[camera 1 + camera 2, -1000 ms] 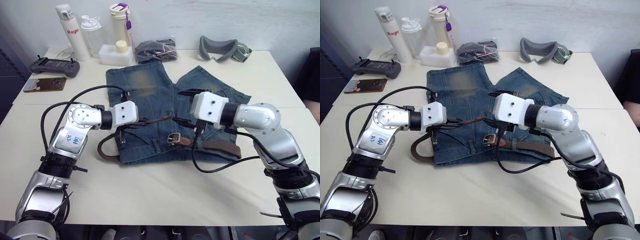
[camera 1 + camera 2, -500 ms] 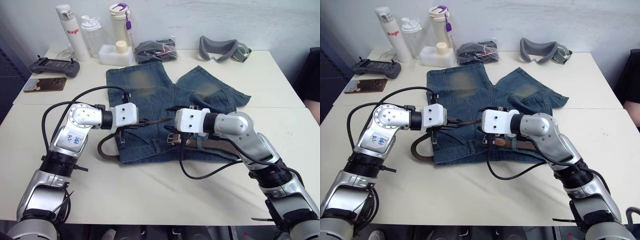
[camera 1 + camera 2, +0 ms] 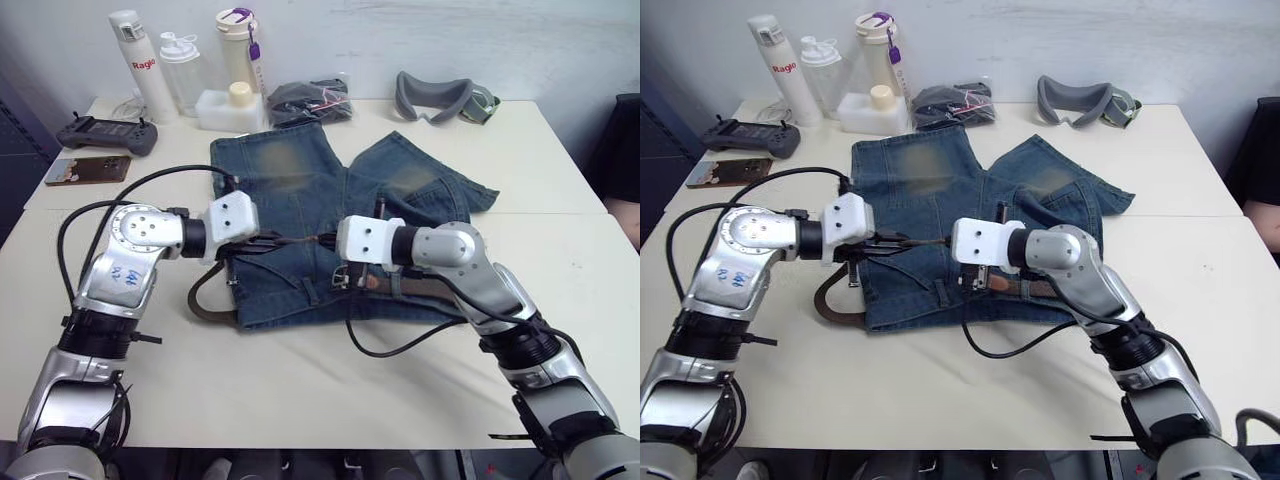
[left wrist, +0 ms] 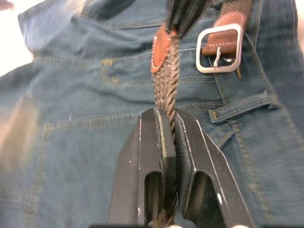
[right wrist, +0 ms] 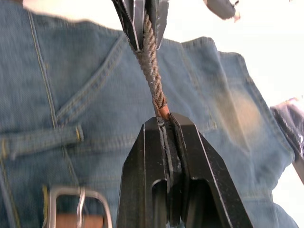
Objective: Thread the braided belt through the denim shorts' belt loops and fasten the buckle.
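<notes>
Both grippers clamp the braided belt (image 4: 167, 80) above the denim shorts (image 3: 290, 190): left gripper (image 4: 167, 124) on the woven strap, right gripper (image 5: 165, 124) on its leather tip. Left wrist view shows the buckle (image 4: 219, 49) lying on the waistband just beside that tip (head views show the belt's looped slack hanging off the shorts' left edge).

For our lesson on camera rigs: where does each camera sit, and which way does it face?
Eye views: on the head, looking down over both arms at the shorts.
Left wrist view: along the left claw, shut on the belt, toward the buckle.
Right wrist view: along the right claw, pinching the belt's tip.
Both wrist views show the belt between the claws.
</notes>
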Motion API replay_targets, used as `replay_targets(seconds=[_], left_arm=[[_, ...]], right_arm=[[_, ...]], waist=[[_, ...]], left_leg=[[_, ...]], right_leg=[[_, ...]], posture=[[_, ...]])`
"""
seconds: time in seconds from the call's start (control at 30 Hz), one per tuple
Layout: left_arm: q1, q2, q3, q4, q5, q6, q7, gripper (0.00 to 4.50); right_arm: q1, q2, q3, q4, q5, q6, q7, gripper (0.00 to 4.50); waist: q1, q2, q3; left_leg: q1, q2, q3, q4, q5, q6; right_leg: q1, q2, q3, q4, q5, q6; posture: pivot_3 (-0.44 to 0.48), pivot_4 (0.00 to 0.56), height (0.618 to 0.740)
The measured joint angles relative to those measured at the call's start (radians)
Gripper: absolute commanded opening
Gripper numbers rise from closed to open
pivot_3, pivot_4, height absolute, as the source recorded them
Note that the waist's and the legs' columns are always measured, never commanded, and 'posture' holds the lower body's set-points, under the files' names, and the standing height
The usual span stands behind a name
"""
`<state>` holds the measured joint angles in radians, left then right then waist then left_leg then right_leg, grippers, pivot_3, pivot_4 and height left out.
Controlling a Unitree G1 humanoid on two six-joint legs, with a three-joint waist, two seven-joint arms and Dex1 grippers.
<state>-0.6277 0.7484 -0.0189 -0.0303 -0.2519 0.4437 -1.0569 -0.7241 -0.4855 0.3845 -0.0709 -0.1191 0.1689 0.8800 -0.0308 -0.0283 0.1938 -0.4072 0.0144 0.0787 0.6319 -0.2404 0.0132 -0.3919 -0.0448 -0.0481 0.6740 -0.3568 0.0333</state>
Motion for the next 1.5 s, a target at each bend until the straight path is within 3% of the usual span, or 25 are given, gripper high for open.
replay_targets(seconds=[0.03, 0.07, 0.17, 0.23, 0.33, 0.4, 0.53, 0.6, 0.7, 0.77, 1.0, 1.1, 1.27, 1.37, 1.5], left_arm=[[0.009, 0.025, 0.071, -0.044, -0.072, 0.133, 0.016, 2.0], [0.008, 0.03, 0.084, -0.048, -0.081, 0.151, 0.019, 2.22], [0.006, 0.054, 0.267, -0.115, -0.234, 0.438, 0.101, 3.47], [-0.029, 0.047, 0.406, -0.118, -0.342, 0.687, 0.178, 4.39], [-0.016, 0.143, 0.578, -0.073, -0.62, 1.054, 0.235, 4.49], [0.166, 0.283, 0.611, -0.068, -0.918, 1.139, 0.224, 4.49], [0.4, 0.345, 0.53, -0.033, -1.509, 1.045, 0.439, 4.49], [0.398, 0.274, 0.434, -0.046, -1.643, 0.937, 0.568, 4.49], [0.392, 0.001, 0.344, -0.101, -1.689, 0.778, 0.816, 4.49], [0.388, -0.193, 0.31, -0.111, -1.692, 0.699, 0.999, 4.49], [0.296, -0.582, 0.313, -0.114, -1.698, 0.559, 1.495, 4.49], [0.258, -0.645, 0.329, -0.114, -1.699, 0.541, 1.592, 4.49], [0.235, -0.667, 0.38, -0.105, -1.704, 0.548, 1.693, 4.49], [0.226, -0.674, 0.397, -0.076, -1.704, 0.558, 1.725, 3.66], [0.22, -0.676, 0.402, -0.065, -1.704, 0.574, 1.754, 1.87]], right_arm=[[0.004, 0.005, 0.0, 0.017, 0.0, -0.016, -0.005, 0.0], [0.005, 0.006, 0.0, 0.02, 0.0, -0.017, -0.006, 0.0], [0.008, 0.029, 0.0, 0.047, 0.0, -0.073, -0.029, 0.0], [0.01, 0.03, -0.002, 0.08, -0.004, -0.143, -0.053, 0.0], [0.021, 0.04, -0.017, 0.122, -0.023, -0.251, -0.117, 0.0], [0.037, 0.025, -0.039, 0.133, -0.044, -0.308, -0.154, 0.0], [0.048, -0.021, -0.07, 0.18, -0.127, -0.451, -0.257, 0.0], [0.039, -0.046, -0.087, 0.224, -0.152, -0.524, -0.297, 0.0], [0.041, -0.082, -0.104, 0.236, -0.182, -0.604, -0.33, 0.0], [0.059, -0.102, -0.116, 0.227, -0.199, -0.641, -0.345, 0.0], [0.157, -0.129, -0.13, 0.13, -0.239, -0.648, -0.354, 0.0], [0.177, -0.132, -0.135, 0.089, -0.248, -0.646, -0.355, 0.0], [0.197, -0.134, -0.157, 0.07, -0.263, -0.639, -0.366, 0.0], [0.199, -0.134, -0.158, 0.056, -0.267, -0.627, -0.368, 0.0], [0.219, -0.134, -0.159, 0.034, -0.268, -0.62, -0.369, 0.0]], waist=[[0.0, -0.001, 0.0], [0.0, -0.001, 0.0], [-0.001, -0.001, 0.0], [0.001, -0.001, 0.001], [-0.006, -0.003, 0.001], [-0.02, -0.003, 0.001], [-0.01, -0.003, 0.001], [0.005, -0.003, 0.002], [0.006, 0.0, 0.004], [0.006, -0.004, 0.003], [0.005, -0.009, 0.003], [0.007, -0.009, 0.003], [0.007, -0.009, 0.003], [0.012, -0.009, 0.003], [0.025, -0.009, 0.003]], left_leg=[[0.0, 0.0, 0.0, 0.0, 0.0, 0.0], [0.0, 0.0, 0.0, 0.0, 0.0, 0.0], [0.0, 0.0, 0.0, 0.0, 0.001, -0.001], [0.0, 0.0, 0.0, 0.001, 0.001, -0.002], [0.001, 0.0, -0.001, 0.0, 0.002, -0.003], [0.002, 0.0, 0.0, -0.001, 0.002, -0.003], [0.002, 0.0, -0.003, -0.001, 0.002, -0.004], [0.004, -0.001, -0.005, -0.001, 0.001, -0.002], [0.01, -0.001, -0.006, 0.0, 0.002, 0.001], [0.011, -0.001, -0.007, 0.0, 0.002, 0.003], [0.01, -0.001, -0.006, 0.0, 0.006, -0.002], [0.01, -0.001, -0.007, 0.0, 0.007, -0.003], [0.011, -0.001, -0.007, 0.0, 0.007, -0.004], [0.011, -0.001, -0.007, -0.001, 0.007, -0.005], [0.011, -0.001, -0.007, -0.001, 0.007, -0.005]], right_leg=[[0.0, 0.0, 0.0, 0.0, 0.0, 0.0], [0.0, 0.0, 0.0, 0.0, 0.0, 0.0], [0.0, 0.0, 0.0, 0.0, 0.0, 0.0], [0.001, 0.0, 0.0, 0.001, 0.0, 0.0], [0.001, 0.0, 0.0, 0.001, 0.0, 0.0], [0.001, -0.001, 0.001, -0.001, 0.0, 0.0], [0.002, -0.001, 0.0, -0.001, -0.001, -0.002], [0.004, -0.002, -0.002, -0.002, 0.002, -0.004], [0.015, -0.002, -0.003, -0.009, 0.007, -0.002], [0.019, -0.001, -0.004, -0.012, 0.009, 0.0], [0.018, 0.002, -0.004, -0.013, 0.009, 0.001], [0.018, 0.003, -0.004, -0.013, 0.009, 0.001], [0.018, 0.003, -0.004, -0.013, 0.009, 0.001], [0.018, 0.003, -0.004, -0.013, 0.009, 0.001], [0.018, 0.003, -0.004, -0.014, 0.009, 0.001]], posture=[[0.0, 0.15, 0.738], [0.0, 0.15, 0.738], [0.0, 0.15, 0.738], [0.0, 0.15, 0.738], [0.0, 0.15, 0.738], [0.0, 0.15, 0.738], [0.0, 0.15, 0.738], [0.0, 0.15, 0.738], [0.0, 0.15, 0.738], [0.0, 0.15, 0.738], [0.0, 0.15, 0.738], [0.0, 0.15, 0.738], [0.0, 0.15, 0.738], [0.0, 0.15, 0.738], [0.0, 0.15, 0.738]])
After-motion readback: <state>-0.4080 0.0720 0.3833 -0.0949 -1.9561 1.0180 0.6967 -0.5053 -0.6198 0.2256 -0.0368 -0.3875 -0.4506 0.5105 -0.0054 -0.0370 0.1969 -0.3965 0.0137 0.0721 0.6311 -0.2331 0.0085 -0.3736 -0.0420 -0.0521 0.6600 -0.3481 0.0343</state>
